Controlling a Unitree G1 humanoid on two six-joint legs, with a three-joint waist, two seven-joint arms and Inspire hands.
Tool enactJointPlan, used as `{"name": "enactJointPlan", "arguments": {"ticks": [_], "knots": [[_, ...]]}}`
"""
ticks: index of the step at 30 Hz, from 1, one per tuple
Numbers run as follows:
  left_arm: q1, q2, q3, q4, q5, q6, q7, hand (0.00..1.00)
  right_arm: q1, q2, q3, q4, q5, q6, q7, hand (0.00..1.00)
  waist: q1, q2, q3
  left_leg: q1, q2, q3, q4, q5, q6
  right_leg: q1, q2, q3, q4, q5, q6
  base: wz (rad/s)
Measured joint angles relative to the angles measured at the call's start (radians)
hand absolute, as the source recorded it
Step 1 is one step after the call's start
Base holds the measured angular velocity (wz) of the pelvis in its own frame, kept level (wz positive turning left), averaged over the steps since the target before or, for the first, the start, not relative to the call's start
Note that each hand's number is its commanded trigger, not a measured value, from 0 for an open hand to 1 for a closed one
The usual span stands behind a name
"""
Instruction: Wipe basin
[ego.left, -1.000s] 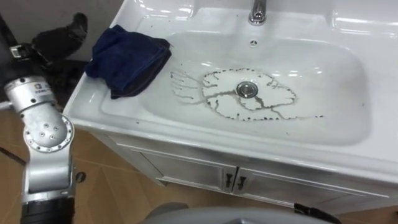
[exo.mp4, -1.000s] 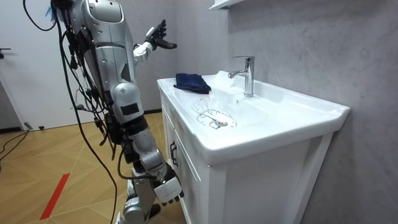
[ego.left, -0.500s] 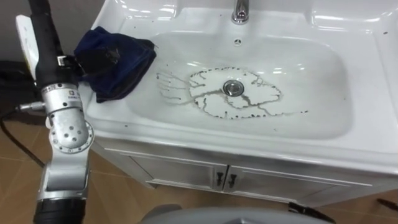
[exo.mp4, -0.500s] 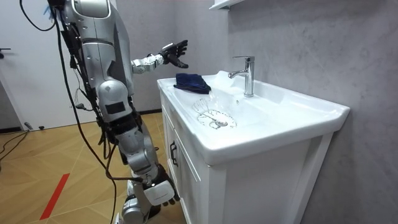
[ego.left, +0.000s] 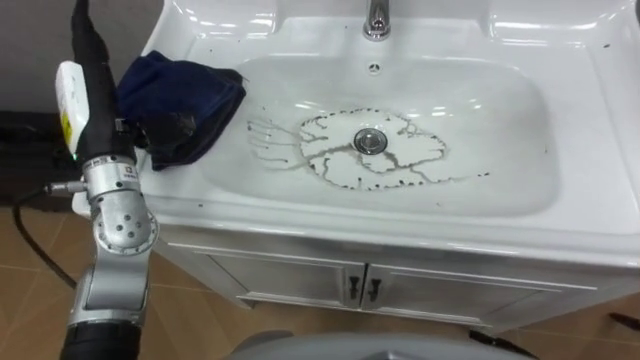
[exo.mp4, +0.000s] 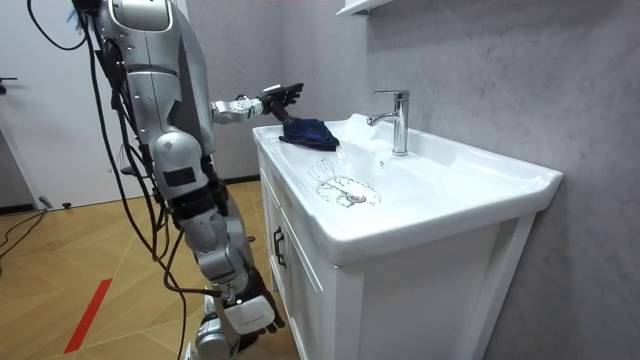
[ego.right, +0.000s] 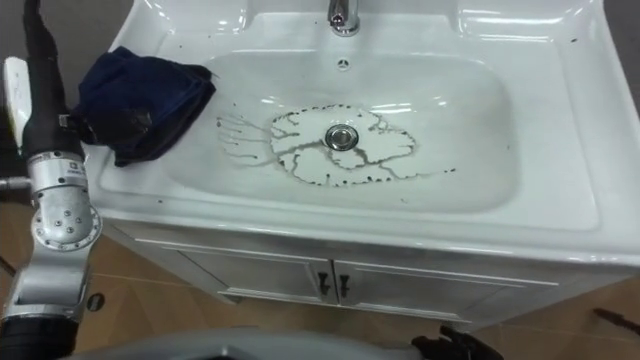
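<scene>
Now I am holding my left hand (ego.left: 95, 105) out, fingers straight and gripping nothing, just beside the dark blue cloth (ego.left: 180, 95) lying on the left rim of the basin (ego.left: 560, 235). Dark stains (ego.left: 330, 170) are ringing the drain (ego.left: 370, 140), and my right hand (exo.mp4: 250, 313) is hanging low by the cabinet (exo.mp4: 300, 290), its state unclear.

**Stained basin, cloth on its left rim**

A white basin (ego.left: 560, 215) has dark, branching stain lines (ego.left: 330, 170) spread around its drain (ego.left: 369, 139). A dark blue cloth (ego.left: 180, 100) lies bunched on the left rim, one edge hanging into the bowl. The robot's left hand (ego.left: 92, 90) is just beside the cloth. Cabinet doors (ego.left: 300, 285) stand below.
</scene>
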Motion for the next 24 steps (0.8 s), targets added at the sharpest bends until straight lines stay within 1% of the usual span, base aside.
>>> {"name": "enactJointPlan", "arguments": {"ticks": [3, 7, 10, 12, 15, 17, 18, 24], "knots": [[0.000, 0.001, 0.000, 0.011, 0.000, 0.001, 0.003, 0.00, 0.002, 0.000, -0.001, 0.000, -0.001, 0.001, -0.002, 0.00, -0.003, 0.000, 0.0001, 0.000, 0.000, 0.000, -0.002, 0.000, 0.000, -0.001, 0.000, 0.000, 0.000, 0.000, 0.000, 0.00], [-0.001, 0.013, 0.003, 0.025, 0.011, 0.001, 0.011, 0.00, 0.004, -0.001, -0.001, 0.001, -0.002, 0.001, -0.008, 0.00, -0.006, 0.002, 0.0007, 0.016, 0.000, 0.005, -0.017, 0.002, -0.002, 0.004, -0.001, 0.006, 0.001, 0.000, 0.000, -0.05], [-0.006, 0.015, 0.019, 0.025, 0.047, 0.003, 0.012, 0.00, 0.006, -0.004, -0.001, 0.001, -0.012, 0.001, -0.008, 0.00, -0.011, 0.006, 0.0025, 0.016, 0.002, 0.011, -0.019, 0.003, -0.003, 0.000, 0.000, 0.022, 0.001, 0.000, 0.000, -0.06], [-0.012, 0.021, 0.029, 0.025, 0.073, 0.003, 0.017, 0.00, 0.006, -0.006, -0.002, 0.001, -0.032, 0.000, -0.008, 0.00, -0.018, 0.008, 0.0025, 0.017, 0.002, 0.015, -0.021, 0.003, -0.003, -0.002, 0.000, 0.025, 0.000, 0.000, 0.000, -0.07], [-0.045, 0.038, 0.030, 0.024, 0.091, 0.003, 0.021, 0.00, 0.003, -0.008, -0.001, 0.001, -0.036, 0.001, -0.009, 0.00, -0.020, 0.011, 0.0041, 0.017, 0.004, 0.019, -0.021, 0.002, -0.004, -0.004, 0.001, 0.025, 0.000, 0.000, -0.001, -0.04], [-0.071, 0.057, 0.030, 0.024, 0.090, 0.003, 0.025, 0.00, 0.003, -0.009, -0.002, 0.003, -0.035, 0.001, -0.010, 0.00, -0.021, 0.014, 0.0041, 0.019, 0.004, 0.022, -0.024, 0.002, -0.004, -0.004, 0.000, 0.028, 0.000, 0.001, -0.001, -0.04], [-0.075, 0.060, 0.030, 0.024, 0.090, 0.003, 0.026, 0.00, 0.003, -0.010, -0.002, 0.003, -0.035, 0.001, -0.010, 0.00, -0.022, 0.015, 0.0039, 0.020, 0.004, 0.023, -0.025, 0.003, -0.004, -0.003, 0.000, 0.029, 0.000, 0.001, -0.001, -0.07], [-0.077, 0.061, 0.030, 0.042, 0.090, 0.003, 0.028, 0.00, 0.004, -0.013, -0.010, 0.008, -0.031, 0.004, -0.019, 0.00, -0.026, 0.022, 0.0049, 0.031, 0.004, 0.033, -0.030, 0.003, -0.004, -0.001, 0.000, 0.043, 0.001, 0.001, -0.001, -0.04]]}}
